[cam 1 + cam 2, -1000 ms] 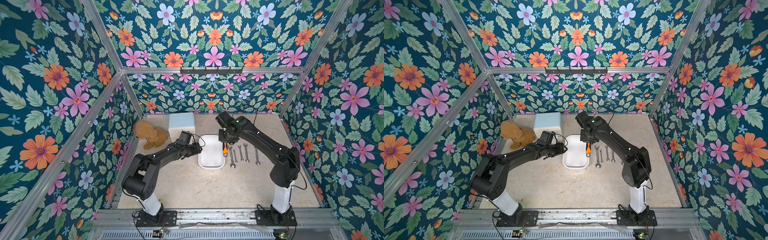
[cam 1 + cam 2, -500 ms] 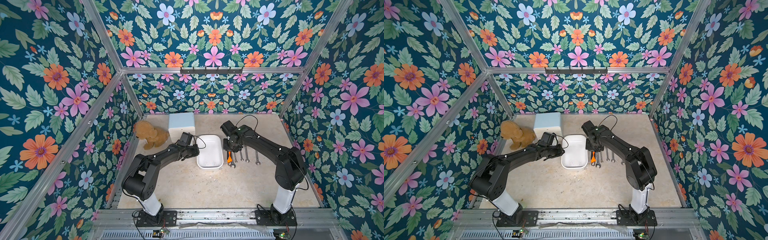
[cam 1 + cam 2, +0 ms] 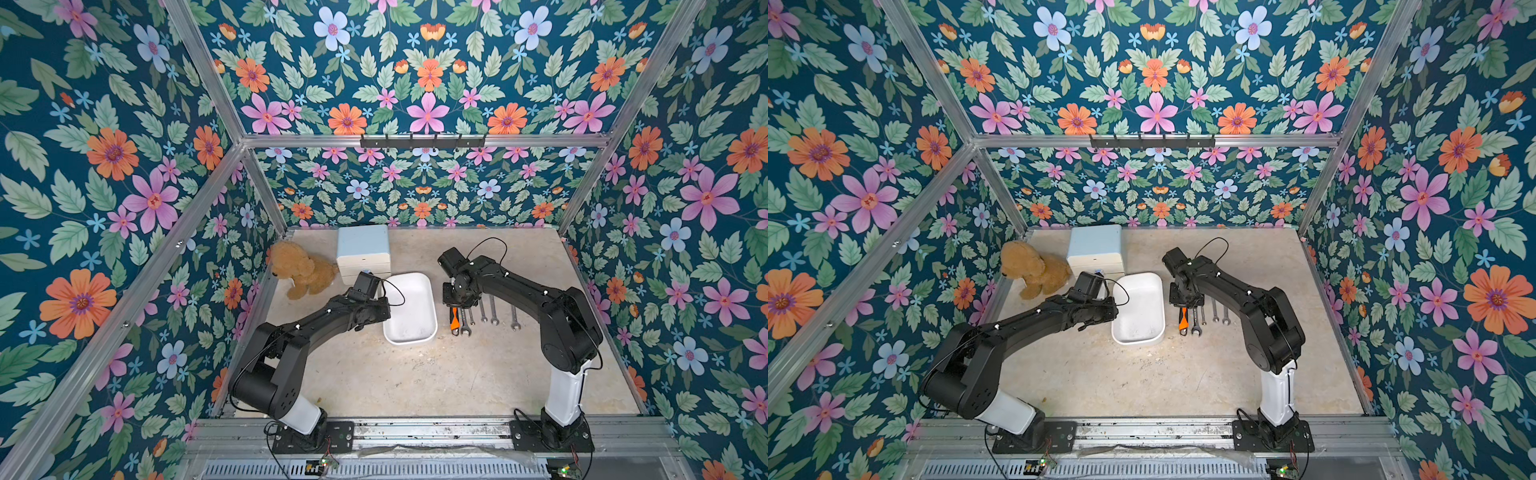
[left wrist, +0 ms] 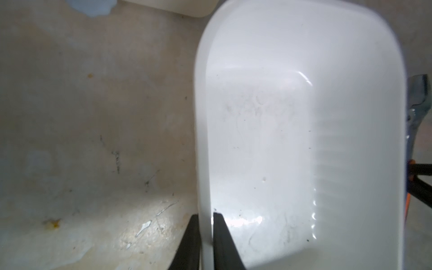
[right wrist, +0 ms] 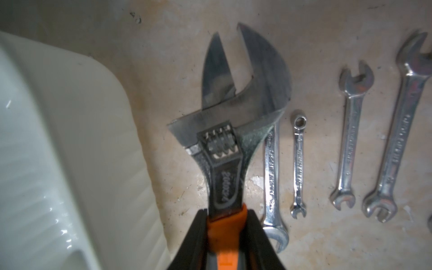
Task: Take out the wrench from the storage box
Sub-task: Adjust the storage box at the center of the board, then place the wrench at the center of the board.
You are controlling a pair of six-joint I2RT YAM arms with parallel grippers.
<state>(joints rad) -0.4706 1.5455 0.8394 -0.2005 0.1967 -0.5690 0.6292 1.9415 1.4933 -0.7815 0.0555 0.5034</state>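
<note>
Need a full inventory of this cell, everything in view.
storage box: 1, white, mid-table, empty
adjustable wrench: 1, orange-black handle, held beside the box
silver wrenches: 5, in a row on the table next to it
plush toy: 1, brown, far left corner
drawer cabinet: 1, white, pale blue top, behind the box
hook rack: 1, black, back wall
table: 1, beige
left gripper: black, shut on the box wall
right gripper: black, shut on the wrench handle

Two matte black jointed arms, left arm (image 3: 316,328) and right arm (image 3: 519,286), each with rounded joint housings, a white lower column (image 3: 563,395) on a black bolted base plate (image 3: 552,436), thin black cable (image 3: 492,239) looped at the wrist, small pale screws along the links, flat black fingers (image 5: 194,240)
</note>
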